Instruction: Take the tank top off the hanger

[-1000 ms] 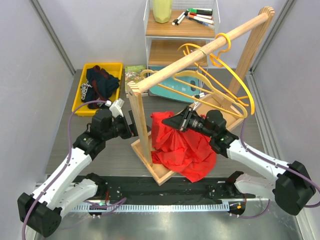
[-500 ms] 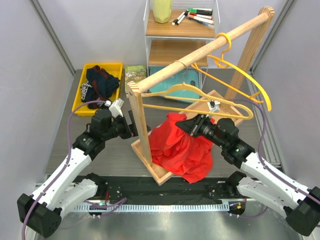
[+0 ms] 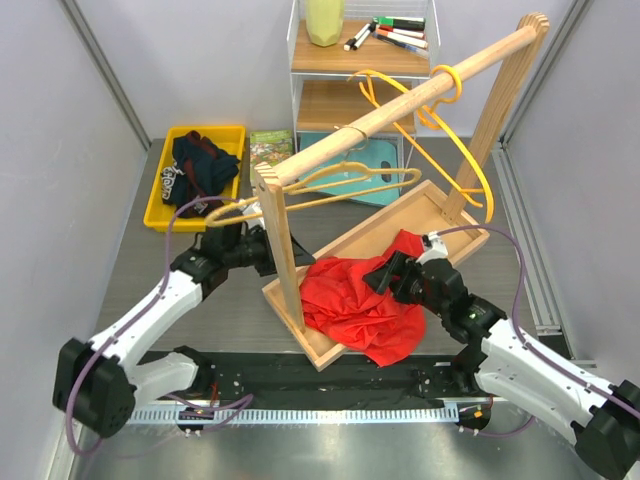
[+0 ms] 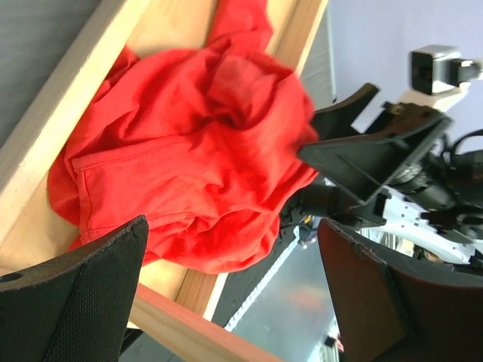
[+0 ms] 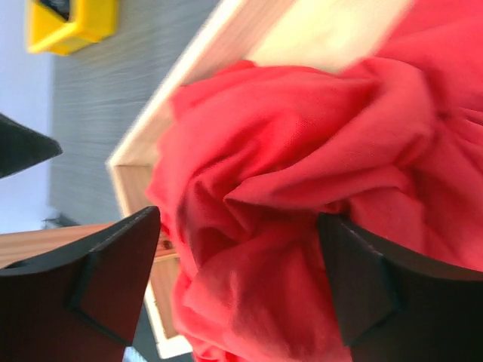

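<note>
Tank top (image 3: 355, 310) is off the yellow hanger (image 3: 330, 183) and lies crumpled in the near end of the rack base (image 3: 400, 215), spilling over its near edge. I read the left gripper (image 4: 232, 226) as spread with nothing in it, just left of the base. The right gripper (image 5: 238, 219) is spread wide over the cloth; I can't tell if it touches.

You are looking at a yellow bin (image 3: 158, 190) sitting far left on the grey surface (image 3: 130, 265), with dark clothes (image 3: 200, 165) lying bundled in it. A green booklet (image 3: 270, 147) is lying just beside it. Behind, a shelf unit (image 3: 345, 62) is carrying markers (image 3: 395, 32) and a yellow-green cup (image 3: 325, 20) on its top board. A wooden clothes rack (image 3: 400, 100) is standing mid-surface, its rail slanting.
</note>
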Motion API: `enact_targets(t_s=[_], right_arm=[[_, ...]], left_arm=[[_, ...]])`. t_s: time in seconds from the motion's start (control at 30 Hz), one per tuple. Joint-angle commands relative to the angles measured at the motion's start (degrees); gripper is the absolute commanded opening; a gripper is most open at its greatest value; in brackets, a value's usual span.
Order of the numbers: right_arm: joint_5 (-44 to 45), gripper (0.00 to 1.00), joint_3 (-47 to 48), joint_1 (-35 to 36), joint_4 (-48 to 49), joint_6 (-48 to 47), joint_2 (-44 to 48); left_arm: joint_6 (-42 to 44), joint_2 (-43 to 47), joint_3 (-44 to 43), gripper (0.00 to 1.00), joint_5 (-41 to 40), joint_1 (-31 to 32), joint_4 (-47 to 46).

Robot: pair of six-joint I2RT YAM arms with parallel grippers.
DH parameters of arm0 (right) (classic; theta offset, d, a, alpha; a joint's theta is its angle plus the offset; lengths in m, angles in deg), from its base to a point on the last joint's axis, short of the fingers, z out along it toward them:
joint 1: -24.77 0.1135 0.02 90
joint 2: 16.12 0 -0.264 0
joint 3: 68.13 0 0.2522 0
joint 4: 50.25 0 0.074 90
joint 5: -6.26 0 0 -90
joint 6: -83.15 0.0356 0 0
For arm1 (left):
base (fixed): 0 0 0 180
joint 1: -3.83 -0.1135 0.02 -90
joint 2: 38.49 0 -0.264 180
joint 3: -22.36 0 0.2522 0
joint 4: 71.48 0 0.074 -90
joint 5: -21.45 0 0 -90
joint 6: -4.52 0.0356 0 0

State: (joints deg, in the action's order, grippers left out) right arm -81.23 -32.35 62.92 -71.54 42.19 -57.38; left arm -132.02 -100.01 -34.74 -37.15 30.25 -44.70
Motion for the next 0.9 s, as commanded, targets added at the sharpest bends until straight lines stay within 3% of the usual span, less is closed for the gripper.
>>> enact_targets(t_s=[0.0,0.17,0.33,0.63,0.87], right_arm=[[9.69,0.93,4.69,0.17,-9.42,-1.48,-0.57],[13.23,0.97,9.79,0.17,-14.18,-4.29,-7.6],[-0.81,1.0,7.88,1.66,-2.97,-8.69,-17.98],[-5.05,1.0,2.5,11.67,9.09,-14.4,-18.16],[-3.22,1.0,3.03,16.68,8.85,-19.15,-21.31]], left_arm=[[-0.21,-4.66,-2.2,0.92,4.81,0.57,-4.48],[0.05,-6.07,-1.85,0.92,3.32,1.45,-5.46],[1.1,-4.05,-0.53,0.92,0.77,1.53,-2.56],[1.02,-0.98,0.62,0.93,-0.37,1.53,-0.71],[0.49,-0.89,1.06,0.93,-0.63,1.53,-1.41]])
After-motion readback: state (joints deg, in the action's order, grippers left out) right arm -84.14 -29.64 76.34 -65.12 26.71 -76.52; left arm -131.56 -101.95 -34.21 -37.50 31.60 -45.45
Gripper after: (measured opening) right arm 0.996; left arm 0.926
